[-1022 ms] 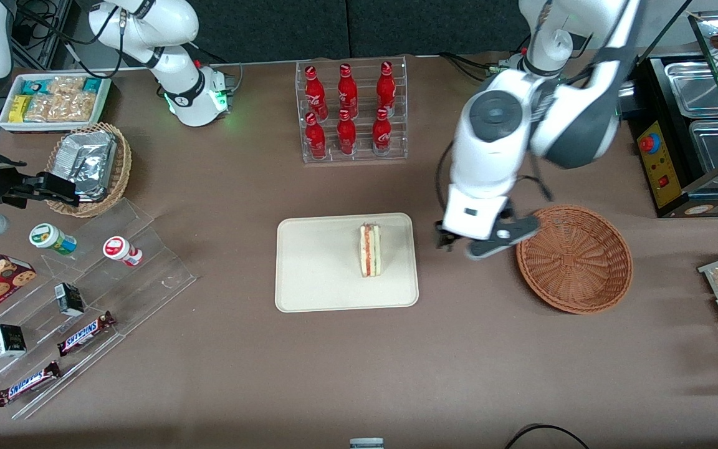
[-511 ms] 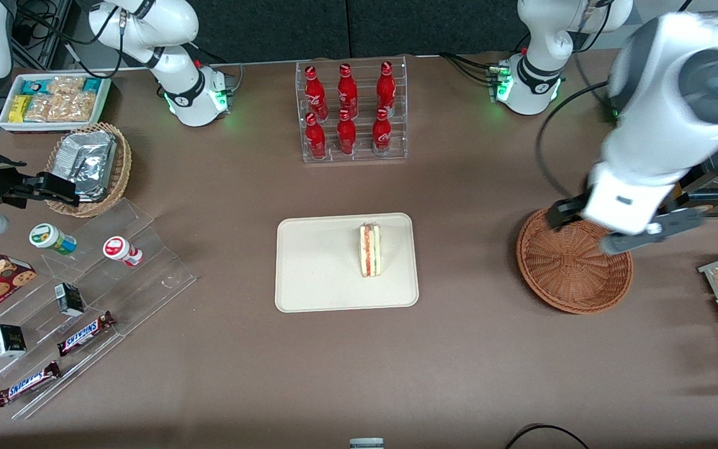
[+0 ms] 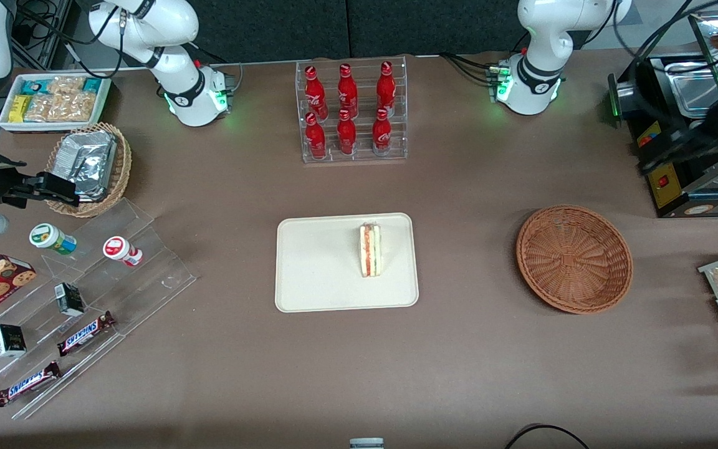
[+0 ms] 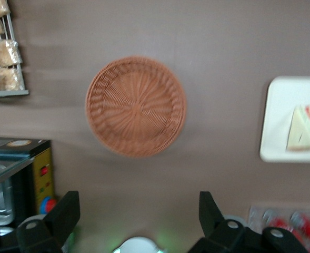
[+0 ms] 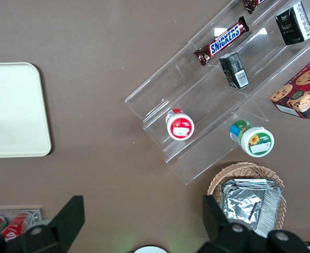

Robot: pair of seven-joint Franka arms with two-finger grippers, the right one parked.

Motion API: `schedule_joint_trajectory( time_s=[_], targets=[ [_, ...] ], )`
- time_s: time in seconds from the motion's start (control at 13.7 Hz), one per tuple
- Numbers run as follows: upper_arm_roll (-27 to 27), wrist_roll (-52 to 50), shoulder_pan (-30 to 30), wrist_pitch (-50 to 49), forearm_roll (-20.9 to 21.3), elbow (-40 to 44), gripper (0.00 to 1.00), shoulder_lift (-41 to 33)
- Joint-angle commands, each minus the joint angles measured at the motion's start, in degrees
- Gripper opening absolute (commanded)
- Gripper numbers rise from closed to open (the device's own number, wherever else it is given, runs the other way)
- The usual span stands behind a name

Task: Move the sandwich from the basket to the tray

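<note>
— What has changed since a moment ago?

— My arm has swung away from the middle of the table. A second ago my gripper [image 4: 136, 211] hung just beside the tray; half a second ago it was over the basket. Now it sits high up at my own end of the table, above the dark machine [image 3: 683, 156] there, well apart from both.

— And the fingers?

— Spread wide, with nothing between them. From my wrist I look straight down between them onto bare table.

— Where is the sandwich?

— The sandwich [image 3: 370, 250] stands on its edge on the tray [image 3: 315, 274], toward the end nearest the basket, with its red and green filling facing up. It has not shifted.

— And the basket?

— The basket [image 3: 574, 259] holds nothing. It sits beside the tray, well apart from it. The rack of red bottles [image 3: 349, 112] stands farther from the front camera than the tray.
</note>
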Motion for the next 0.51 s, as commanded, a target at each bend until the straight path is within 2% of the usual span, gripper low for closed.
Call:
schedule_joint_trajectory(
  time_s=[0.0, 0.44],
  targets=[
    [-0.3, 4.5, 2.0, -2.3, -1.0, -0.5, 1.00, -2.8],
    [-2.2, 3.7, 0.4, -1.8, -1.0, 1.3, 1.00, -1.9]
  ],
)
